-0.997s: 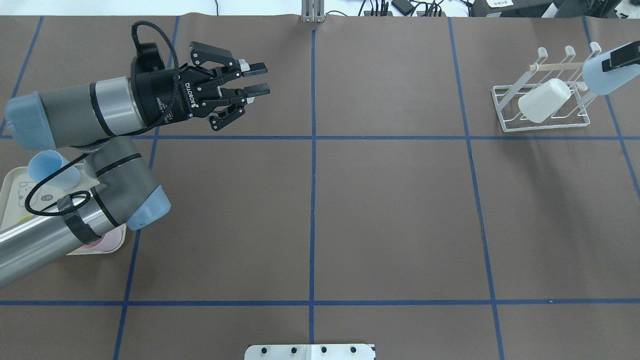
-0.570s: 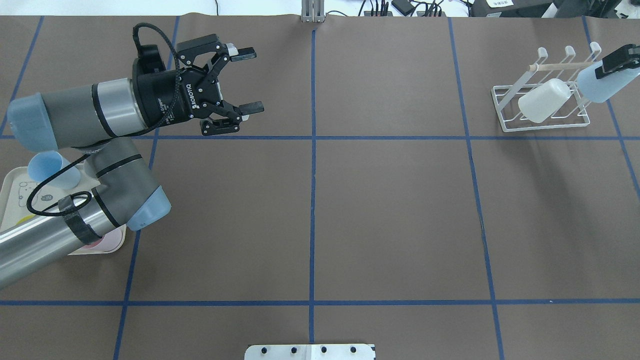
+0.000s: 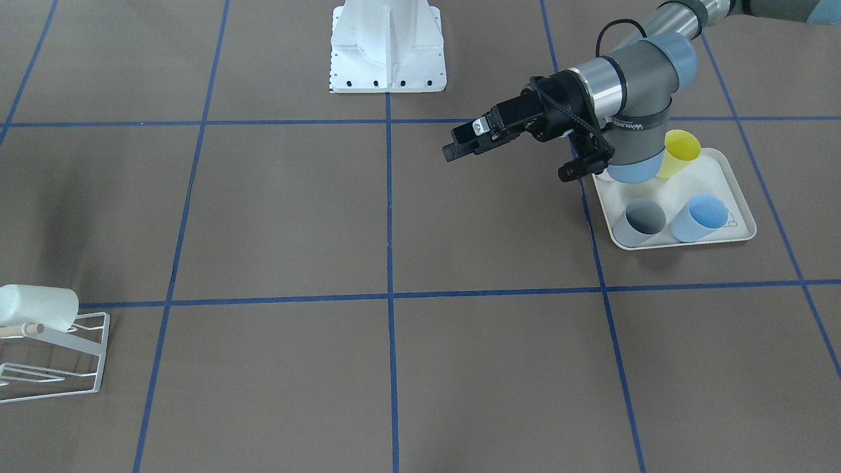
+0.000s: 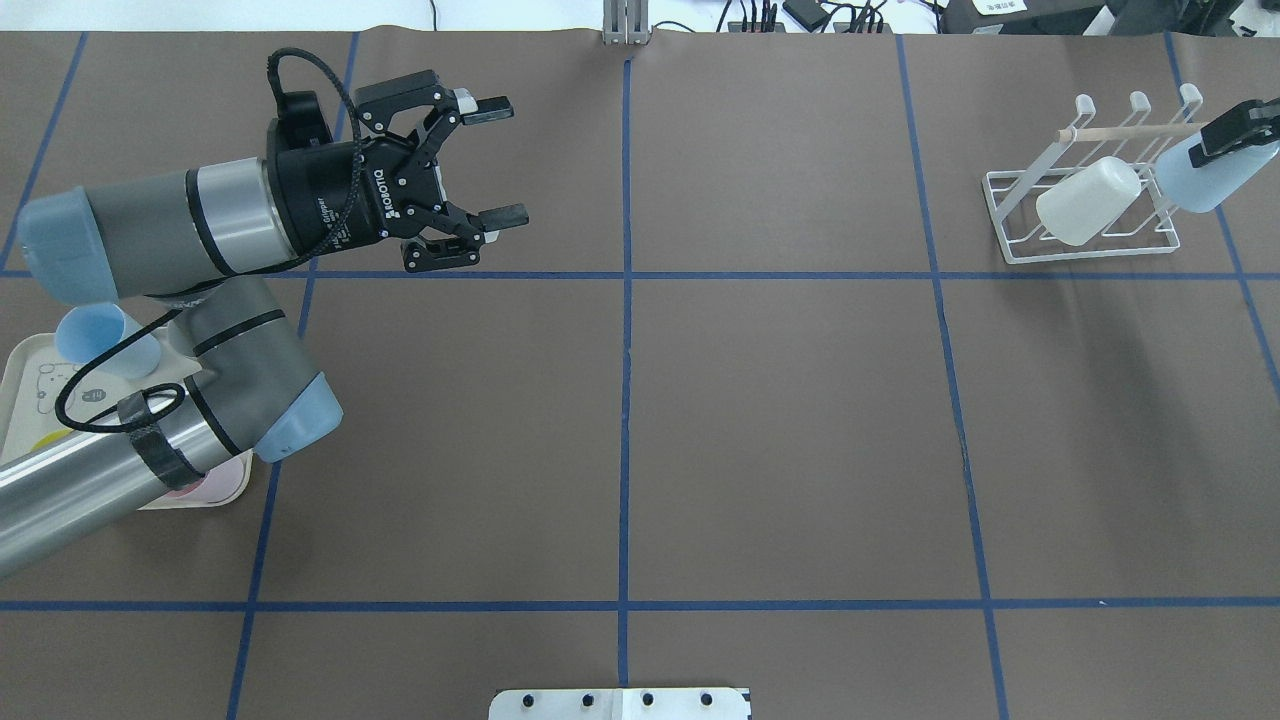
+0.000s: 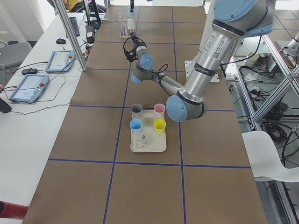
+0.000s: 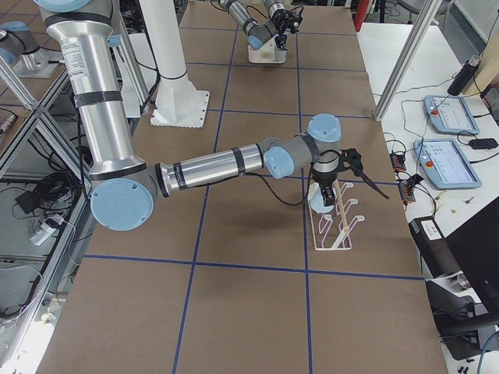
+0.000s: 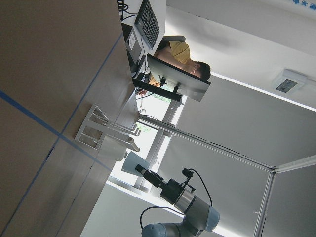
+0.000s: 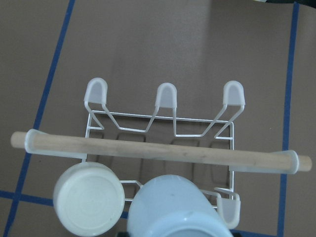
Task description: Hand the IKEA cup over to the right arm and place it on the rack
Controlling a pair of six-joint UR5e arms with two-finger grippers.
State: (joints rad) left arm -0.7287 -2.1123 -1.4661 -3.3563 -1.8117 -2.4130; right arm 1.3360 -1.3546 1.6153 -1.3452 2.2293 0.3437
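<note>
At tabletop's far right corner: rack (image 4: pixel 1090 255), white cup (image 4: pixel 1088 200) on it.
Right gripper (image 4: pixel 1235 130): pinching blue cup (image 4: pixel 1195 180) at rack's end.
Left gripper (image 4: pixel 497 160): spread wide, empty.

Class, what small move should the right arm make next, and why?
Probably lower the right gripper so its pale blue plastic cup slides onto the white wire rack, beside the white plastic cup already there; the blue cup hangs at the rack's end, gripped.
</note>
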